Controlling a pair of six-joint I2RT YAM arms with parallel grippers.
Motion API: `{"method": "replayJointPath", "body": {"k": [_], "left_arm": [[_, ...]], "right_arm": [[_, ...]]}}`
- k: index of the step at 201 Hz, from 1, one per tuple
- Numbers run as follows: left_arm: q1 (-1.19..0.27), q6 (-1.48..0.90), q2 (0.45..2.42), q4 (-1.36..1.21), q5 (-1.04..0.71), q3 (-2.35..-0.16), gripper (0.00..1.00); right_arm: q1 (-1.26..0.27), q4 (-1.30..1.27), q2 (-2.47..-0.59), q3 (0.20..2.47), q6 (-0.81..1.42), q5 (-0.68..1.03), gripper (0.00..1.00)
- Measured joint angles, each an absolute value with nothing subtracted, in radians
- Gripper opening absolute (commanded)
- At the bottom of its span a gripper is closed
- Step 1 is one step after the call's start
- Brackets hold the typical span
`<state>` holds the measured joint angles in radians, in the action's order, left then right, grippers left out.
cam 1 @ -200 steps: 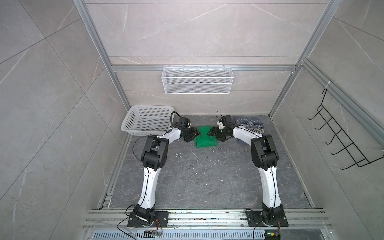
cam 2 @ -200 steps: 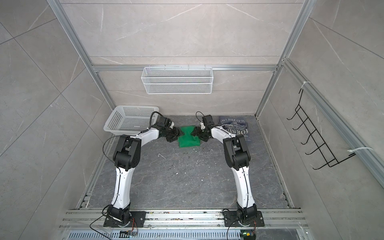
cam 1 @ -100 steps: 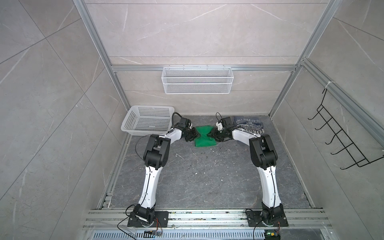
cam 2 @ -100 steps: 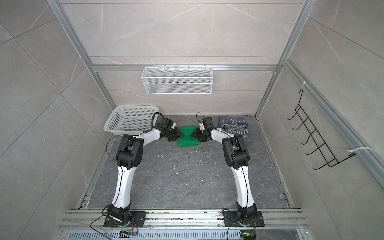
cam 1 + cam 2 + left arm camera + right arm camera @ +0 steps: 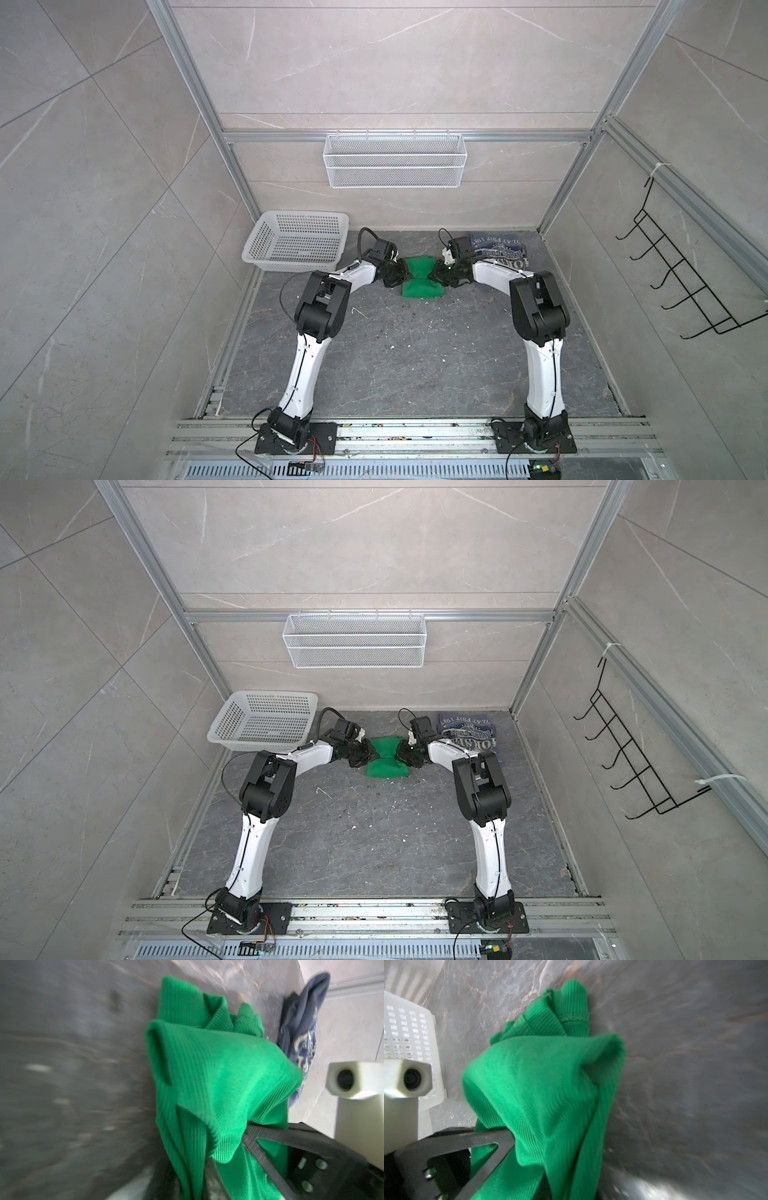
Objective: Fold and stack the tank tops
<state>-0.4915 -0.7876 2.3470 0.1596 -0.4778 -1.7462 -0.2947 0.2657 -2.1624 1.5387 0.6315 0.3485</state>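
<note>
- Top views both show the green tank top (image 5: pixel 419 279) (image 5: pixel 386 763) lying on the dark stone tabletop (image 5: pixel 415 357), at the far middle, directly between the two grippers.
- Its cloth is drawn in at the waist to a bow-tie outline, wider at the far and near ends.
- The left gripper (image 5: pixel 400 275) (image 5: pixel 367 754) meets the cloth's left edge at that narrow waist. The right gripper (image 5: pixel 436 275) (image 5: pixel 401 753) meets the right edge opposite it.
- The left wrist view shows ribbed green fabric (image 5: pixel 218 1076) gathered into a peak that runs down into the black fingers (image 5: pixel 251 1133), which are closed and pinching a fold of it.
- The right wrist view shows the same on the other side: the green cloth (image 5: pixel 539 1084) bunches and disappears between the dark fingers (image 5: pixel 488 1136), clamped on a fold. Both wrist pictures are blurred, so the exact fingertip contact is hard to make out.
- The slate-blue tank top (image 5: pixel 500 249) (image 5: pixel 471 734), its white lettering facing up, lies flat in the far right corner just behind the right arm. It is apart from the green one, and it also shows in the left wrist view (image 5: pixel 299 1028).
- A white perforated basket (image 5: pixel 291 267) (image 5: pixel 257 742) (image 5: pixel 404 1028) sits at the far left, beside the left arm.
- A wire shelf (image 5: pixel 395 166) hangs on the back wall, and a black hook rack (image 5: pixel 685 286) hangs on the right wall.
</note>
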Motion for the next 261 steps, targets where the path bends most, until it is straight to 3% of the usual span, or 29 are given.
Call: {"method": "replayJointPath", "body": {"k": [56,136,163,182,210,237,261], "left_arm": [[-0.533,-0.818,2.347,0.121,-0.479,-1.777,0.13],[-0.535,-0.833,2.347,0.152,-0.456,-1.777,0.48],[-0.535,-0.823,2.347,0.189,-0.428,-1.777,0.51],[-0.535,-0.809,2.347,0.221,-0.42,-1.778,0.52],[-0.538,-0.794,2.347,0.26,-0.42,-1.796,0.54],[-0.547,-0.784,2.357,0.275,-0.42,-1.823,0.55],[-0.553,-0.78,2.38,0.291,-0.42,-1.851,0.53]], "right_arm": [[-0.262,0.28,-2.085,1.502,0.601,0.313,0.05],[-0.258,0.328,-2.083,1.49,0.546,0.274,0.02],[-0.258,0.358,-2.083,1.49,0.532,0.259,0.13],[-0.258,0.378,-2.083,1.49,0.519,0.247,0.36],[-0.258,0.398,-2.083,1.488,0.511,0.22,0.57],[-0.258,0.414,-2.081,1.482,0.51,0.19,0.68],[-0.254,0.409,-2.08,1.465,0.509,0.192,0.7]]}}
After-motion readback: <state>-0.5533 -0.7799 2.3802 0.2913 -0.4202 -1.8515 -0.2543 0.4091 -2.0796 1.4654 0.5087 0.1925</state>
